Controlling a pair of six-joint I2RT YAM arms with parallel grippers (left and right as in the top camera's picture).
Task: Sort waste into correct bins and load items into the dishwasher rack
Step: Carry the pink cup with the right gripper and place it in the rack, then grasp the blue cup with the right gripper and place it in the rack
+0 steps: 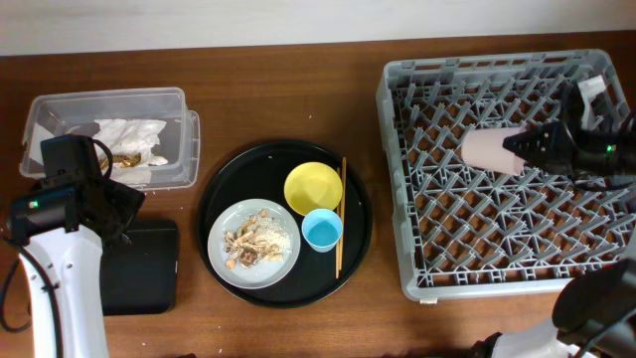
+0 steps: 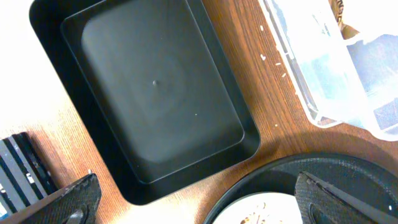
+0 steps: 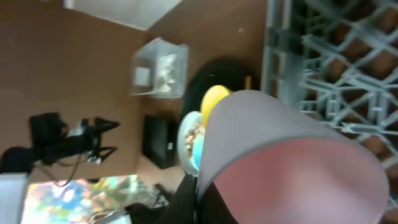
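Looking down from above, I have the right pincer [image 1: 525, 147] closed tight on the pink cup [image 1: 489, 149]. The cup lies on its side over the upper middle of the dishwasher rack [image 1: 390, 119] — whether it rests on the pegs or hangs clear of them I cannot tell. In the right wrist view the cup fills most of the picture and my own fingertips show at the bottom middle.

The left pincer [image 2: 196, 190] stands spread wide with nothing in it, over the far edge of the shallow black tray [image 2: 155, 99]. From overhead the left arm [image 1: 60, 229] covers that tray's left part. It also covers the near left corner of the clear box [image 1: 60, 119], where the crumpled napkins [image 1: 129, 134] lie with a brown scrap half hidden.

On the round black tray [image 1: 224, 179] the yellow bowl [image 1: 313, 187] and blue cup [image 1: 322, 230] sit just beside each other. The grey plate [image 1: 221, 249] close by carries the food scraps [image 1: 253, 242]. The chopsticks [image 1: 341, 214] lie along the right of bowl and cup, inside the rim.

Only a narrow strip of bare surface [image 1: 298, 99] separates the round tray from the rack's left wall; the widest open wood lies behind the tray. The rack's right edge runs close to the frame edge, under the right arm.
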